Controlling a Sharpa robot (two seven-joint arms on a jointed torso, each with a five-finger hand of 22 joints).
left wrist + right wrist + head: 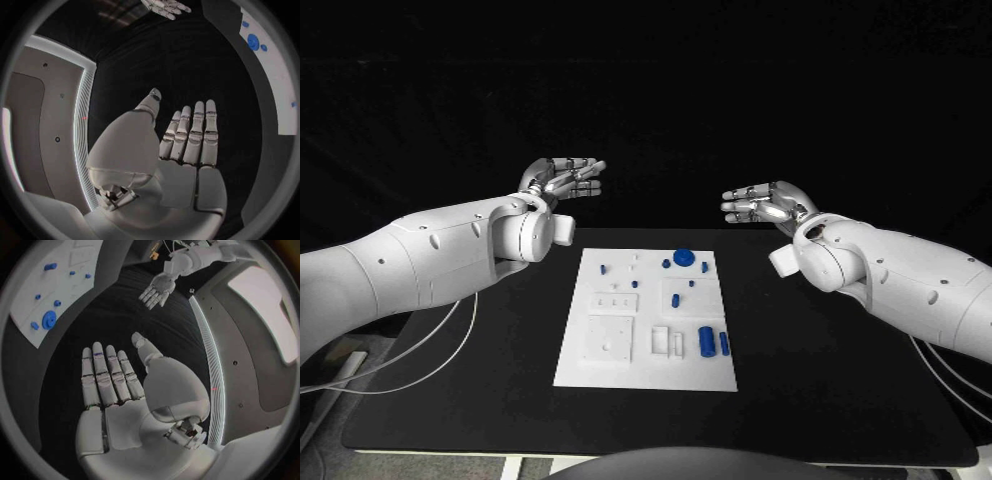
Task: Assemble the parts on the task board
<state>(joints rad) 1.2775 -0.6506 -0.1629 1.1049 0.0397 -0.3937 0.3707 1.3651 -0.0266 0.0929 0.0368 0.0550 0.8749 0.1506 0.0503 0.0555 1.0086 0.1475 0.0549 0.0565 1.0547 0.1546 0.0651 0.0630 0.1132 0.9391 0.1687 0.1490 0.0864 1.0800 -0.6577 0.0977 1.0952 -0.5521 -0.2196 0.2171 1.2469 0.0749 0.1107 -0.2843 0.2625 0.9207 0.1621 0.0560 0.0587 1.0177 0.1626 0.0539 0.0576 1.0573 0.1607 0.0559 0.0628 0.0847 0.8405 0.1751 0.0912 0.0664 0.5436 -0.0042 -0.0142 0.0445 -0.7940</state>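
Looking down from the head camera, I see the task board (646, 370) lying flat in the middle of the black table (848, 400), its long side running away from me; both of my arms are raised beyond its far end, well apart from it and from each other. My left hand (563, 181) hovers past the board's far left corner, palm turned inward, fingers together and holding nothing; my right hand (764, 204) hovers past the far right corner, likewise released and empty. The left wrist camera confirms this: the fingers (197, 130) lie straight and side by side, thumb angled off, nothing between them; the right wrist camera shows the same flat, extended fingers (106, 372) with a bare palm.

On the board the blue parts lie untouched; a round disc (684, 258) sits near the far edge with a small piece (707, 265) just beside it; a small peg (603, 268) lies toward the far left; a few more small pieces (676, 296) are scattered across the middle; two longer cylinders (708, 342) lie side by side near the right edge, closer to me. Pale recesses (612, 303) mark the board's left half; I cannot tell their exact shapes.
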